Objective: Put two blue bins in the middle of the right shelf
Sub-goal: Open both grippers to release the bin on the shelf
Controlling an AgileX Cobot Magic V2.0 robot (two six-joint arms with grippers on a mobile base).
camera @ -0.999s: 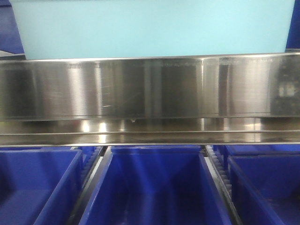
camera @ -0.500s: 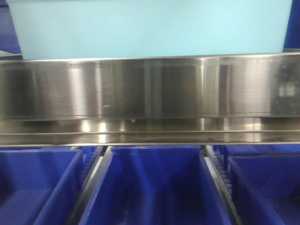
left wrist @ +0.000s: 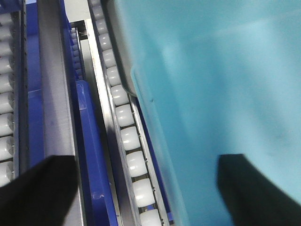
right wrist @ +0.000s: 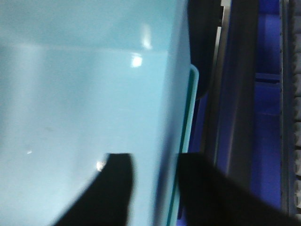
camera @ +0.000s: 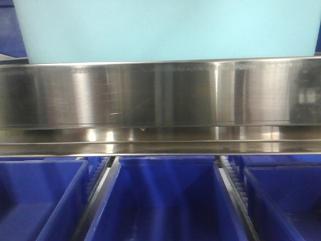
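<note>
A light-blue bin (camera: pixel 165 30) is filling the top of the front view, its plain wall showing above a brushed steel shelf rail (camera: pixel 160 93) that is hiding its bottom edge; whether the bin is resting on that level or hanging just over it cannot be told. Beneath the rail, three dark blue bins are sitting side by side in the lower level: one at the left (camera: pixel 40 201), one in the middle (camera: pixel 165 201) and one at the right (camera: pixel 286 201), with a toothed roller strip (camera: pixel 233 175) running between the middle and right ones.

In the left wrist view, the left hand (left wrist: pixel 146 162) is standing released, its two dark fingers (left wrist: pixel 37 188) spread wide to either side of the bin's (left wrist: pixel 225 84) rimmed side wall and touching neither face of it. A track of white rollers (left wrist: pixel 129 139) is running just beside that wall, with a dark blue bin edge (left wrist: pixel 91 155) and a grey steel rail (left wrist: pixel 56 94) further out.

In the right wrist view, the right hand (right wrist: pixel 153 157) is grasping the opposite side wall of the bin (right wrist: pixel 70 94), one finger (right wrist: pixel 113 188) lying inside against the pale plastic and the other outside under the thickened rim. A grey rail (right wrist: pixel 235 94) and dark blue plastic (right wrist: pixel 268 117) are lying beyond.
</note>
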